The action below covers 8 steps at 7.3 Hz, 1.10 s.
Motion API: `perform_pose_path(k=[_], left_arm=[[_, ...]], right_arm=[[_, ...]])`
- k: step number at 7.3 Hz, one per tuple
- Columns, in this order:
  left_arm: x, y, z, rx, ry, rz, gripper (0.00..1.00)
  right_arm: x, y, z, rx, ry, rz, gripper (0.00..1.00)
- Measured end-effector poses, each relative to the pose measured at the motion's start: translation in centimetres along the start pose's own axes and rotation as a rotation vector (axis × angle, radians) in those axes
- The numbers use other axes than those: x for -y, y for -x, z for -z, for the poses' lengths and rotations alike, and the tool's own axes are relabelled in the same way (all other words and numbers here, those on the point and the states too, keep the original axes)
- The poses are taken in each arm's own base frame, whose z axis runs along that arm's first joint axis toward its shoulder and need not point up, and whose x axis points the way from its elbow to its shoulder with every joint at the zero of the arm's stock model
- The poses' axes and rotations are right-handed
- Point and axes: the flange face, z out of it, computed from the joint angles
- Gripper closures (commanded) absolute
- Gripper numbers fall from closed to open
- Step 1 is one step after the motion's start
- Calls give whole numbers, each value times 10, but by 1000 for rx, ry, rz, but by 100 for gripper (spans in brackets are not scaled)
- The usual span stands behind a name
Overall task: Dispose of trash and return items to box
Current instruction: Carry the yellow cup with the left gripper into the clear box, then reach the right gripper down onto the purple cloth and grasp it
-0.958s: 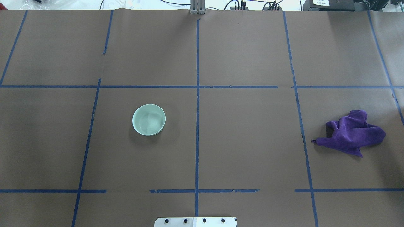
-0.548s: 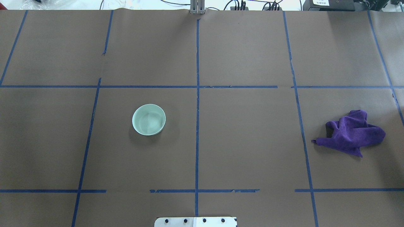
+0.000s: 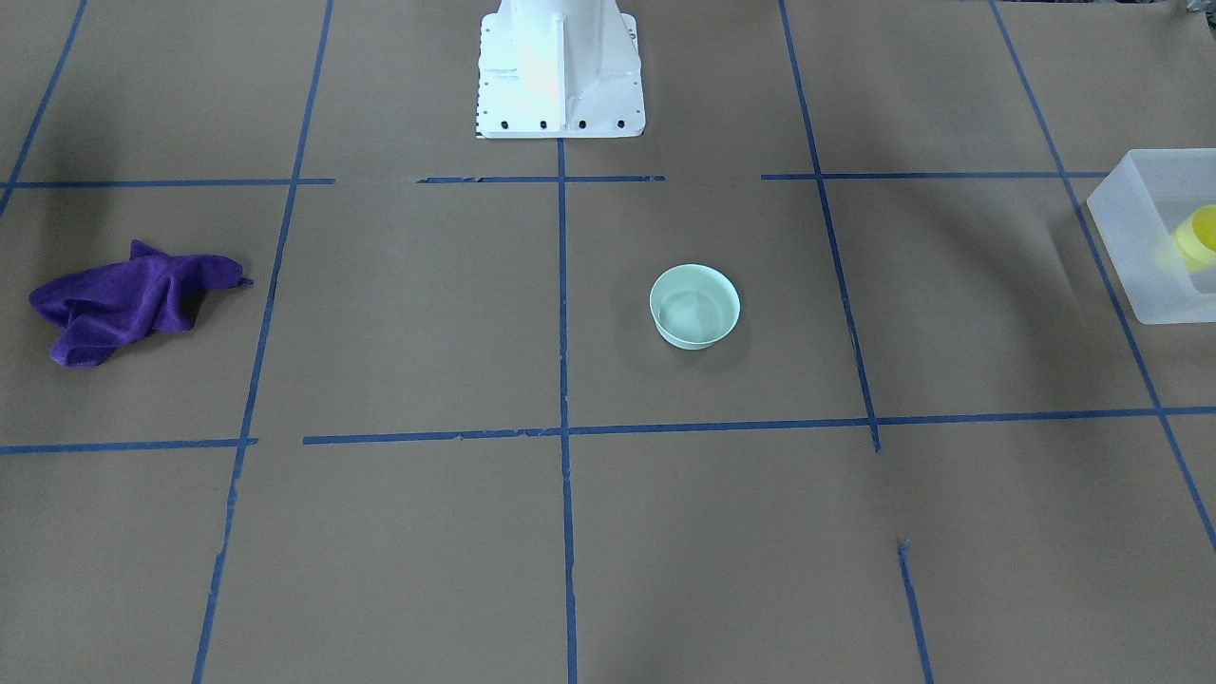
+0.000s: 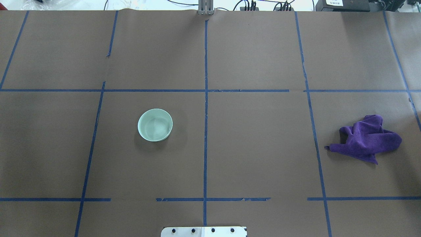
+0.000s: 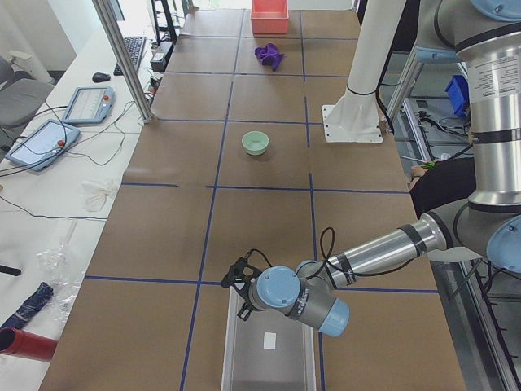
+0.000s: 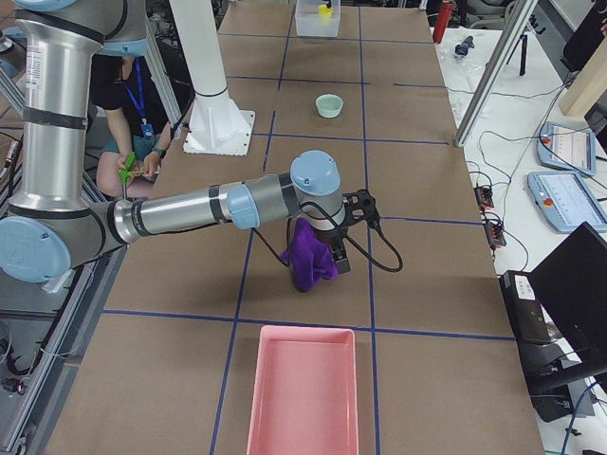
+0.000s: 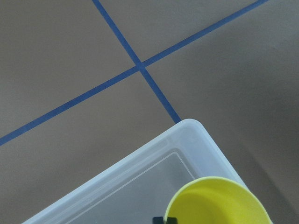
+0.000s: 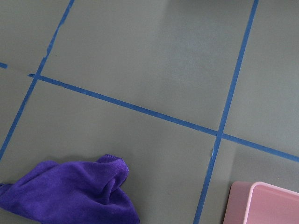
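Our cup (image 7: 219, 200) sits in the box (image 7: 191, 128); bowl (image 4: 155, 125) at 9 o'clock, cloth (image 4: 368, 138) at 3 still out. We have left pincer (image 5: 238, 277) closed but can't read right pincer (image 6: 340, 254).

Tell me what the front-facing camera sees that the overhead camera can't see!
Only the front-facing view shows the frosted white box at its right edge, with a yellow cup showing through its wall. Only the overhead view shows black cables past the table's far edge. Both show the mint-green bowl, the crumpled purple cloth, the robot's white base plate and blue tape lines on brown paper.
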Motion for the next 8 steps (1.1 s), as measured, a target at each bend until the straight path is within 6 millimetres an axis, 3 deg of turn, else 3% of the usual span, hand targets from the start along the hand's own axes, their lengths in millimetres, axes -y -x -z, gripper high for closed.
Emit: perform_pose_path(k=[1,2,3,5,7,8], left_arm=[[3,-4,-7,-4,15,-6,55],[4,-7,-12,-9,24,-12,35],[6,-8,-14,-5,23,-23,0],[19,-12,-8,32,-12,-74,0],[67,-32,15,45,-31,-89,0],[98,-47,32,47,-24,-76,0]], right_arm=[[0,0,0,0,-2,2,0],[0,0,0,0,-2,2,0],[0,0,0,0,-3,2,0],[1,1,1,0,-4,2,0],[8,12,7,4,-26,-29,0],[15,30,7,15,-43,-54,0]])
